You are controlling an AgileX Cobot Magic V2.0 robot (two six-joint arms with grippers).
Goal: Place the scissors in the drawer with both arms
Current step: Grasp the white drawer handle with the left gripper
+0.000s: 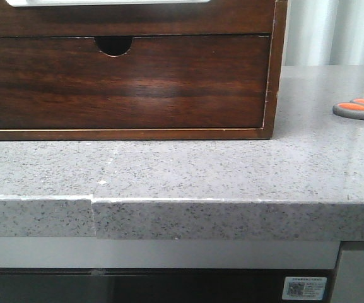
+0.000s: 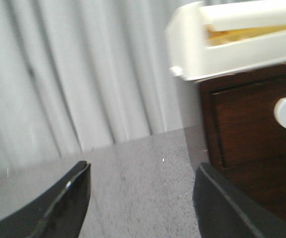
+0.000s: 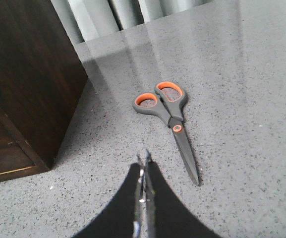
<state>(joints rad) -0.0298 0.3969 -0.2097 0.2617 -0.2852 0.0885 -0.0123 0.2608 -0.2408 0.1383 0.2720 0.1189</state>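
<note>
beside the scissors [image 3: 168,116], right hand [image 3: 144,171] closed, empty.

Speckled grey stone countertop [image 1: 188,170], pale pleated curtain [image 2: 83,74] behind, dark wooden cabinet [image 1: 125,82], soft daylight

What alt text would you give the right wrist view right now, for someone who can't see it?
Closed scissors with grey handles and orange inserts lie flat on the speckled grey countertop, blades pointing toward the camera. The right gripper is just short of them, fingers together and holding nothing. The dark wooden cabinet stands to one side, apart from the scissors.
</note>
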